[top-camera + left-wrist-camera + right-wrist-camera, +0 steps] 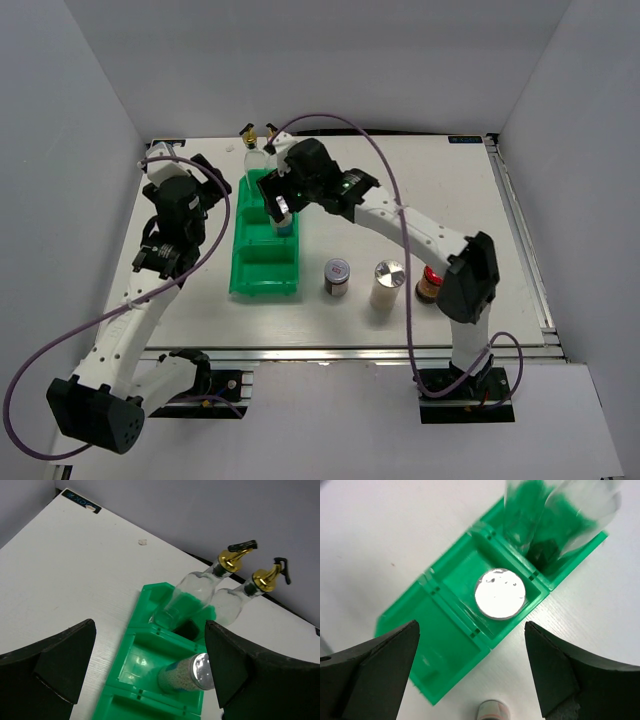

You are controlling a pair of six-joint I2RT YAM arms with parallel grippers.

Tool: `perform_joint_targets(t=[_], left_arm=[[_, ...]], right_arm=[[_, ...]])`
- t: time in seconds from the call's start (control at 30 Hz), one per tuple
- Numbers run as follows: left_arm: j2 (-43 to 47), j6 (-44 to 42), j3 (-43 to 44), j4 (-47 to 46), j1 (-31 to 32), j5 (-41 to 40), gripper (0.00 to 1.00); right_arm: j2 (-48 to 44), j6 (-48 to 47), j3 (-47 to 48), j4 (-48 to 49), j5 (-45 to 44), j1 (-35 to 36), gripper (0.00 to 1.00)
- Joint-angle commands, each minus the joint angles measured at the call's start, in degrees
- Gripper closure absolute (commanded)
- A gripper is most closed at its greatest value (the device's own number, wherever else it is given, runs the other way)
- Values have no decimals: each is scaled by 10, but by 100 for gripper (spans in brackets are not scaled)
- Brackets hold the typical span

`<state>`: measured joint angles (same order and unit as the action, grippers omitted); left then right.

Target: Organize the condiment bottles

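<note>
The right gripper [471,625] hung wide open above the middle compartment of the green bin [450,645], its two dark fingers [370,675] spread far to either side and holding nothing. Between them and lower down, the blue-labelled jar [500,593] stood upright in that middle compartment with its round silver lid facing up. The wrist view showed green bin floor on both sides of the lid, so neither finger touched it. The left gripper [150,630] was likewise fully spread and empty. It hovered over the table [480,200] just left of the bin, aimed toward the bin's far end and touching nothing. The two glass bottles [197,587] with gold-and-black spouts stood close together at the far compartment. The left-hand one was plainly inside it, leaning a little. The base of the other was hidden behind the bin wall and blurred in the right wrist view, so it could not be told whether it sat inside too. On the table to the right of the bin, three containers stood in a row toward the near edge. The dark jar [337,277] with its silver lid was closest to the bin. The white shaker [388,283] came next to it, and the red-lidded brown jar [430,285] was last, partly hidden behind the right arm.
</note>
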<state>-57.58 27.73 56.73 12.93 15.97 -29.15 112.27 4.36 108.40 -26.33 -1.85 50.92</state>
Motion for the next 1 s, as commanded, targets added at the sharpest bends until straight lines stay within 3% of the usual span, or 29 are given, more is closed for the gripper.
perform_joint_targets(t=[0.0, 0.2, 0.3, 0.43, 0.53, 0.73, 0.97], left_arm=[[-2, 2, 42, 15, -1, 44, 2], [-26, 8, 59, 0, 8, 160, 2], [-56, -5, 71, -4, 63, 184, 2], [-104, -51, 95, -19, 196, 203, 2], [-145, -72, 116, -26, 288, 249, 2], [-240, -87, 160, -11, 376, 318, 2], [-324, -127, 216, 58, 453, 307, 2]], right_arm=[[-76, 4, -12, 21, -10, 1, 11], [-175, 48, -112, 15, -181, -11, 11], [-258, 108, -208, 18, -214, -64, 11], [-396, 164, -348, 60, -132, -199, 11], [-469, 177, -415, 55, -148, -277, 10], [-548, 191, -488, 41, -53, -438, 11], [-568, 181, -526, 40, 13, -500, 10]])
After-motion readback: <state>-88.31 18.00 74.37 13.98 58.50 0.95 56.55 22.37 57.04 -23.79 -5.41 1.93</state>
